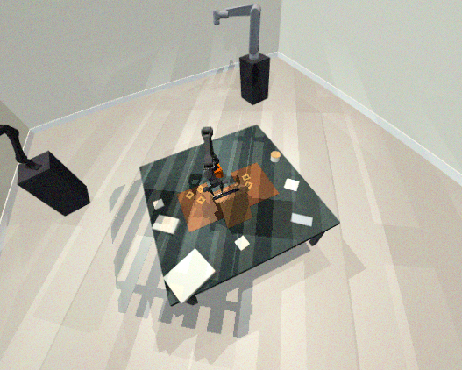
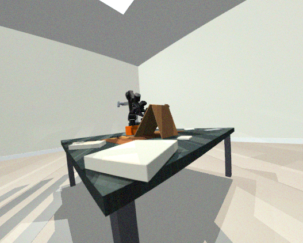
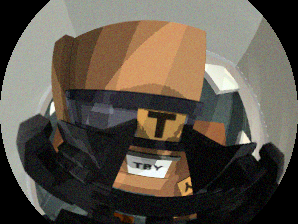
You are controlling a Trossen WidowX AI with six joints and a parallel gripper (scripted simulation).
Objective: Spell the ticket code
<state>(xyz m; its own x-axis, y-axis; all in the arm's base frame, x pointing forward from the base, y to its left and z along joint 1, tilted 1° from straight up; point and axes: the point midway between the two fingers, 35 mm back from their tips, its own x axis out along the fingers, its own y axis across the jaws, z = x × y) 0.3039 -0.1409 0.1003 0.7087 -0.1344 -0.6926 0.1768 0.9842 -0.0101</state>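
The brown board (image 1: 233,211) (image 2: 168,122) stands like a tent, with a dark letter rail (image 1: 232,192) (image 3: 100,97) along its front. My gripper (image 1: 222,191) (image 3: 160,125) is shut on the T tile (image 3: 159,118), which is upright, reads the right way up and sits at the rail's right part in the wrist view. The fingers hide parts of the rail; no other letter shows in its visible left part. The ticket (image 3: 148,166) reads TBY. A Y tile (image 3: 185,186) lies turned at the lower right of the wrist view. Several loose tiles lie on the mats either side of the board.
Orange mats (image 1: 195,219) (image 1: 265,189) flank the board. A big white slab (image 1: 189,275) (image 2: 130,155) lies at the table's corner. Smaller white blocks (image 1: 166,224) (image 1: 242,243) (image 1: 291,184) and a round jar (image 1: 275,157) stand around the mats. Two other arms are on pedestals off the table.
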